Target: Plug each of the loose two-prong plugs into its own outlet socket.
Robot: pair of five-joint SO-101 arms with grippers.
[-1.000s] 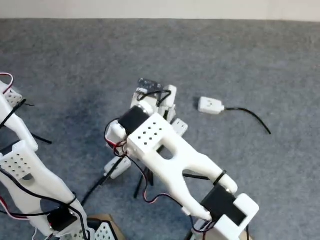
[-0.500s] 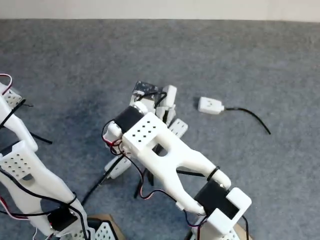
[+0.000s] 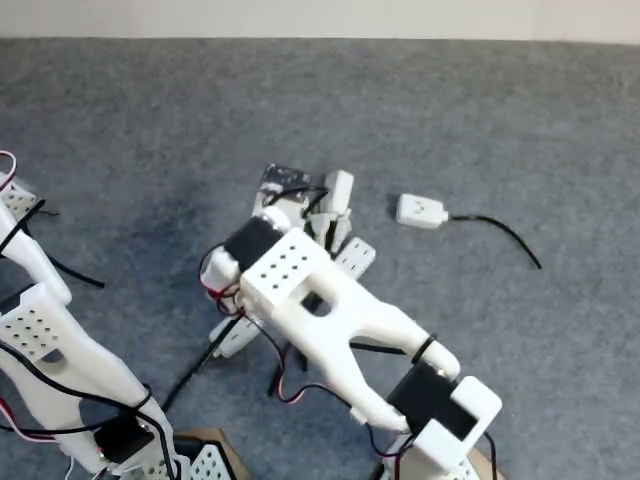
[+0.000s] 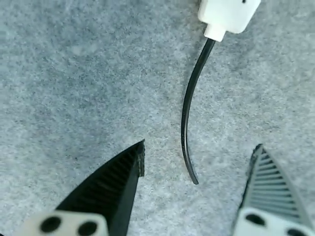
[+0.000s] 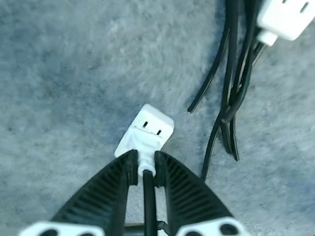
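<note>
Since a second ago the right arm's wrist (image 3: pixel 285 265) has edged left in the high view. Its white plug (image 5: pixel 151 129) is held above the carpet (image 5: pixel 59 73) near black cords (image 5: pixel 235 93); pinched only at the neck, it may swivel. The right gripper (image 5: pixel 145 156) jaws clamp that neck; the left gripper (image 4: pixel 200 146) jaws gape, empty, over a loose cord (image 4: pixel 183 123).

grey carpet (image 3: pixel 150 110), pale wall strip (image 3: pixel 320 18) beyond; brown board (image 3: pixel 205 436)
</note>
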